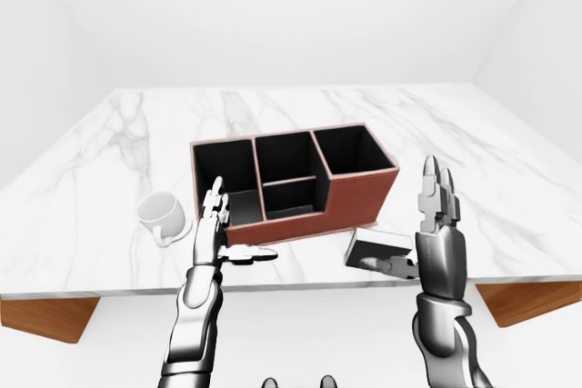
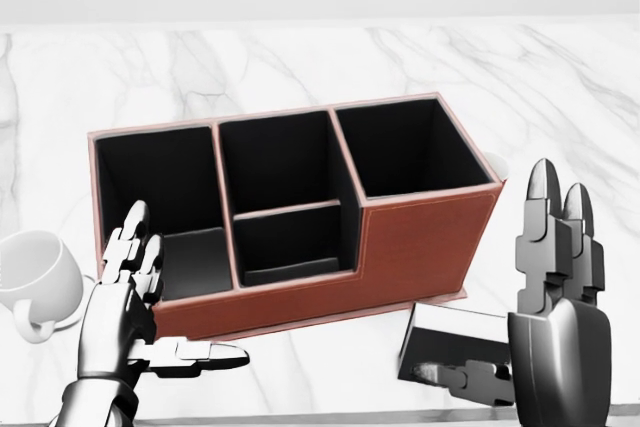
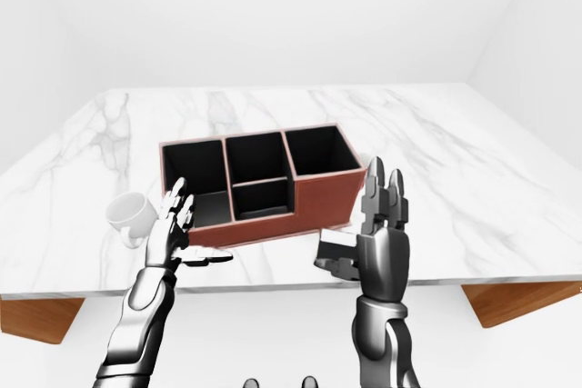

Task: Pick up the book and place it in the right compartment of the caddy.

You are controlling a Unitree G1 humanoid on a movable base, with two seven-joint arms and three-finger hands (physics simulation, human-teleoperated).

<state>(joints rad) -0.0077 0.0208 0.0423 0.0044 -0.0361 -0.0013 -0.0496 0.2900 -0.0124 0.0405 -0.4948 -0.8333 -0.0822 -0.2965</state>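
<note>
Desk (image 2: 300,67): white marble, carrying caddy (image 2: 420,247).
Book (image 2: 445,342): not lifted yet.
Right robot hand (image 2: 550,307): open, beside book.
Left robot hand (image 2: 130,317): open, empty.
Left: grasp, lift, place.

No text, label, brand or number can be read anywhere: the caddy (image 2: 420,237), the book (image 2: 455,342) (its dark cover faces the camera) and the white mug (image 1: 164,215) all show plain, unmarked faces.

A white marble table (image 1: 509,179) carries the brown caddy (image 2: 420,247), a white mug (image 1: 162,215) and the book (image 1: 377,247)
</note>
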